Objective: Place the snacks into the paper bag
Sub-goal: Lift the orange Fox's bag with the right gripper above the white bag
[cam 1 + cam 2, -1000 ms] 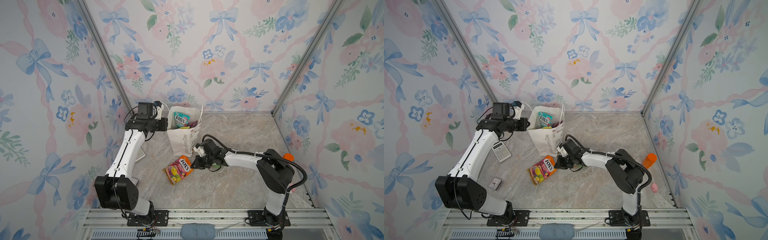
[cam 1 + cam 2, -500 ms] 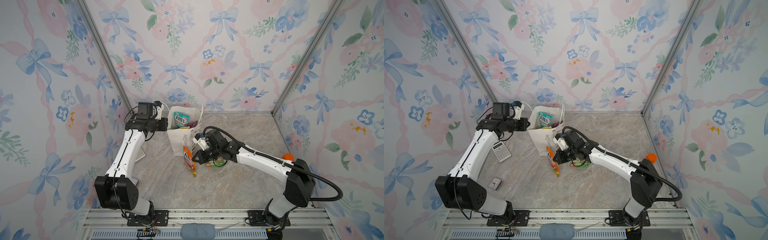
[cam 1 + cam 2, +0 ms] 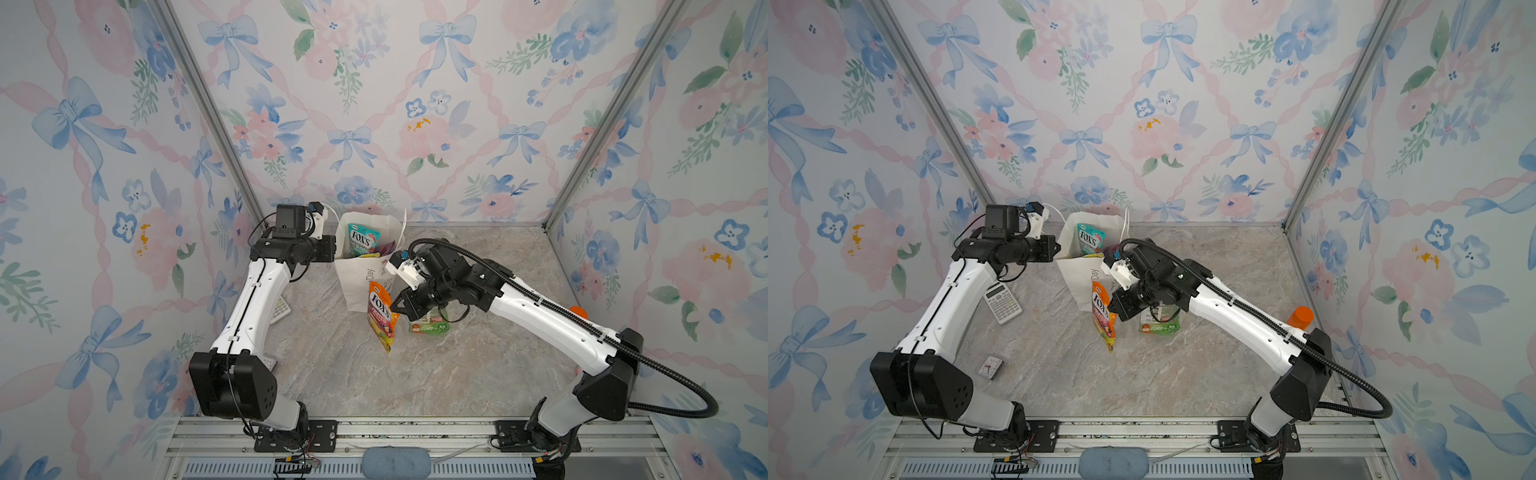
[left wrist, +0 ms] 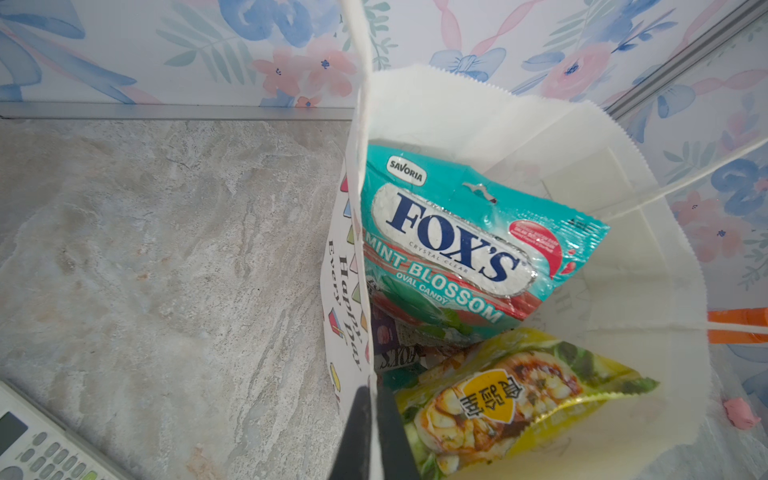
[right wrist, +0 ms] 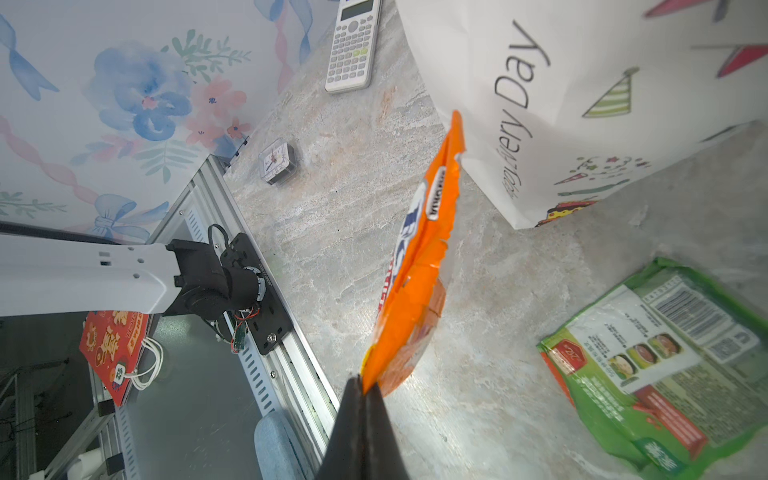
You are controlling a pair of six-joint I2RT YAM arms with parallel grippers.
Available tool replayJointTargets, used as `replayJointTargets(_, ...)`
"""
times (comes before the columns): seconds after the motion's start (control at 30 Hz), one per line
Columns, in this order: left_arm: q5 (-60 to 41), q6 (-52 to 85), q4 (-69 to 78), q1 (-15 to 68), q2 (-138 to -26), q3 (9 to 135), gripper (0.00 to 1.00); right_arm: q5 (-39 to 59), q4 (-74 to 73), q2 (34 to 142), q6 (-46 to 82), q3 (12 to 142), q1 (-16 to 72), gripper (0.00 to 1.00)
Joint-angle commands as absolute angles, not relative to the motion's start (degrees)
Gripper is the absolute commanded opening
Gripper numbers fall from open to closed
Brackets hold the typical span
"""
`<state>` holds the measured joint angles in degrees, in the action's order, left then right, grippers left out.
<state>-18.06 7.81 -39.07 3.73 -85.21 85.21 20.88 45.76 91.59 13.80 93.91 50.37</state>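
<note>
We see the right gripper [image 5: 365, 384] pinching a corner of a flat shiny orange snack packet [image 5: 419, 266] just beside a tall white paper bag [image 3: 354, 286]. Its wrist view shows part of a flat green packet [image 5: 665, 353], nearby on the table [image 5: 332, 208]; both top views show only part of it. The left gripper [image 4: 371, 395] pinches the bag's rim, and its wrist view shows a shiny teal packet [image 4: 457, 237] and a yellow packet [image 4: 507, 399] inside

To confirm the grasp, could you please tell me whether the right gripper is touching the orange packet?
Touching. The right wrist view shows the right gripper shut on the orange packet, with the packet's corner pinched between both fingers.
</note>
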Motion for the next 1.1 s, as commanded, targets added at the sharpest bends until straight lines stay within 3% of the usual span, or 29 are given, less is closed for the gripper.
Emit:
replayJointTargets(0.0,-18.90,8.48,-36.30,3.16,-83.56,85.09,0.00,19.22,50.56,89.72,9.88,99.65,51.06,0.00)
replayJointTargets(0.4,-19.07,8.53,-36.30,3.19,-83.89,85.11,0.00,15.82,55.70,94.49,3.40,117.88,51.69,0.00)
replayJointTargets(1.07,-19.33,8.42,-36.30,3.16,-84.23,85.14,0.00,16.07,58.15,116.10,2.67,154.56,46.69,0.00)
